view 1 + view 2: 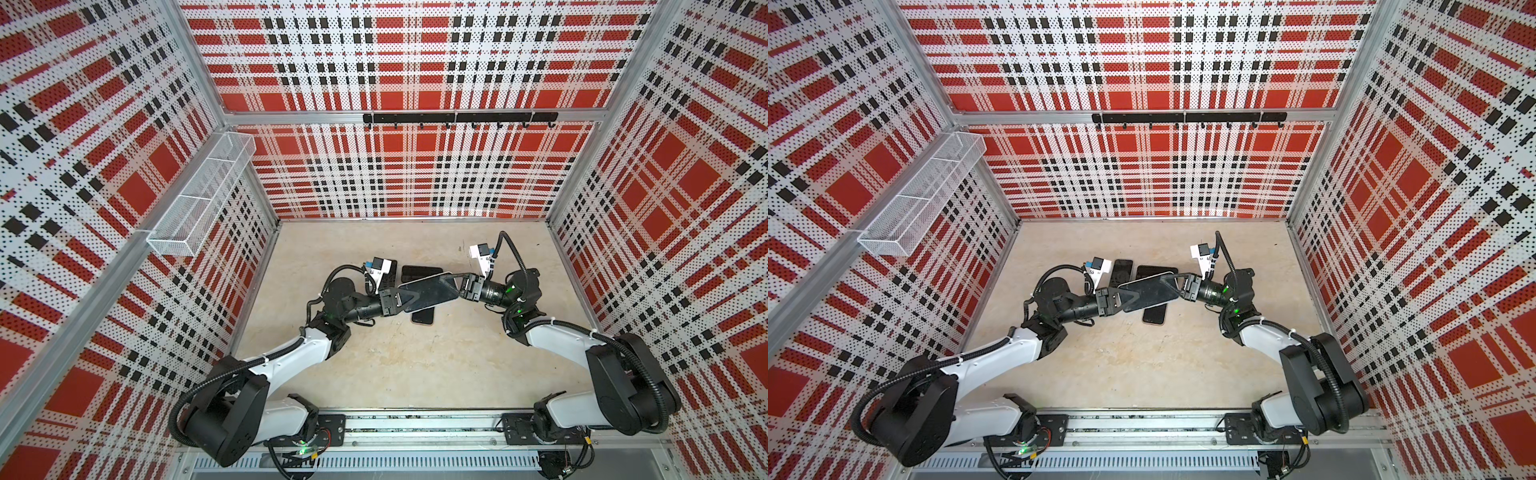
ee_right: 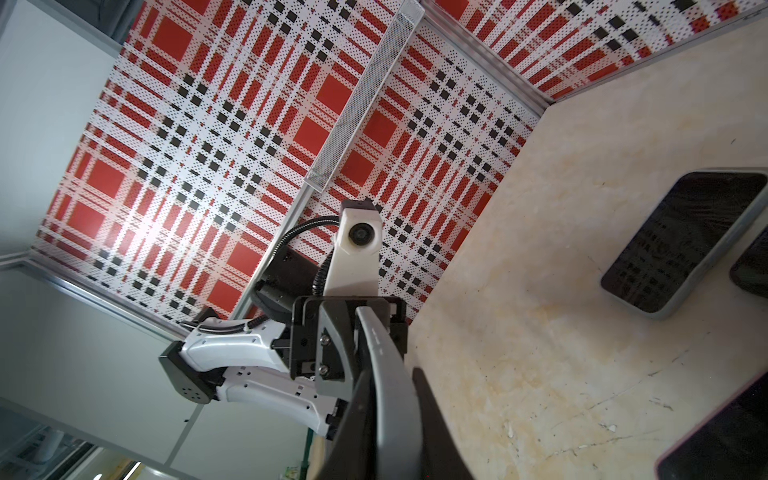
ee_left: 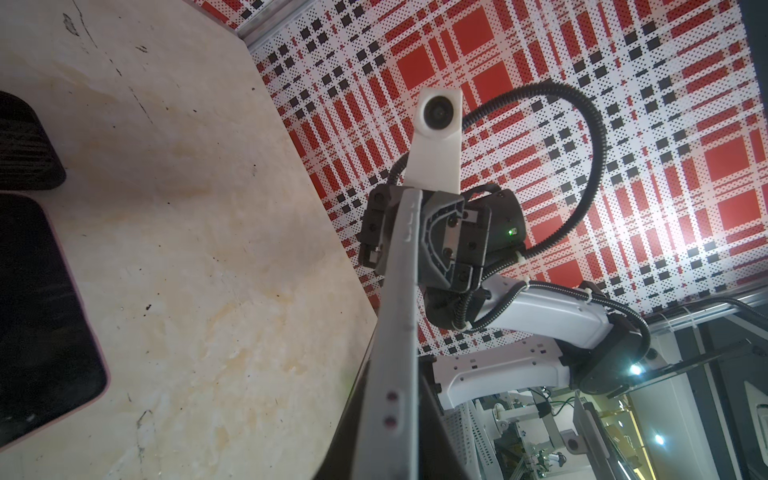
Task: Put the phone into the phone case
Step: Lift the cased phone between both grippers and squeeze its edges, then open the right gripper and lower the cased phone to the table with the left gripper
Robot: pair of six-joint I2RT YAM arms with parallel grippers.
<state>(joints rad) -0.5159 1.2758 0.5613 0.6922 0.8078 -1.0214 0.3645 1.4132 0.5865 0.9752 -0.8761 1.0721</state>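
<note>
The left gripper (image 1: 411,300) and right gripper (image 1: 446,284) each clench an end of the grey-rimmed dark-glass phone (image 1: 430,291), raised well above the pink-edged phone (image 1: 423,316); likely a regrasp; next, align it over the black ribbed case (image 1: 417,271) beyond.

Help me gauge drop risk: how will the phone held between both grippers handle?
Probably stiff: the phone spans from the left gripper to the right gripper with no visible sag. Likely slippery: its face is glossy and it is pinched only at its ends. Possibly fragile if dropped: it hangs over another phone on the table.
</note>
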